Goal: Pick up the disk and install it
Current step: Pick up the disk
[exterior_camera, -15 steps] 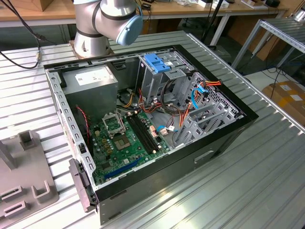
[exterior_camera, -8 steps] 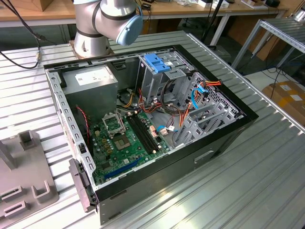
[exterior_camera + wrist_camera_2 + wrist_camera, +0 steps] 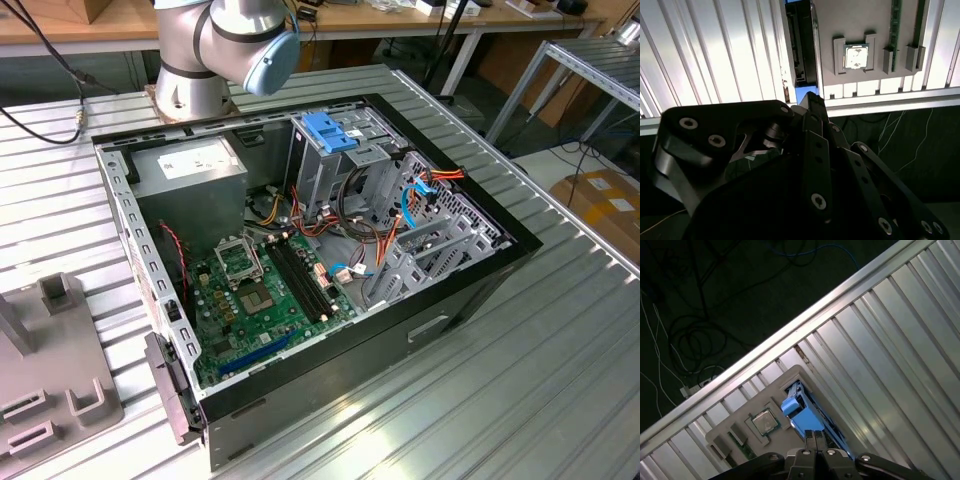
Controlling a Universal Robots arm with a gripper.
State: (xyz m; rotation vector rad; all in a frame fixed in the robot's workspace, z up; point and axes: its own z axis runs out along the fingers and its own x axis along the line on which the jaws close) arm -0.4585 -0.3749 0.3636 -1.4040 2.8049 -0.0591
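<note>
**While the disk [image 3: 799,416] stands on edge, the claw [image 3: 815,437] hangs over it**

Since its fingertips sit drawn together with no gap showing, the claw seems to grip nothing. It is just above the disk, and I cannot tell whether it touches. The disk is slotted upright in a grey fixture tray [image 3: 767,399] beside a processor chip [image 3: 764,421], probably so that its blue bracket faces up for a grasp. Farther off on the ribbed desk [image 3: 560,380], the computer case [image 3: 380,350] lies open on its side, which leaves its drive cage [image 3: 345,165] reachable from above.
</note>
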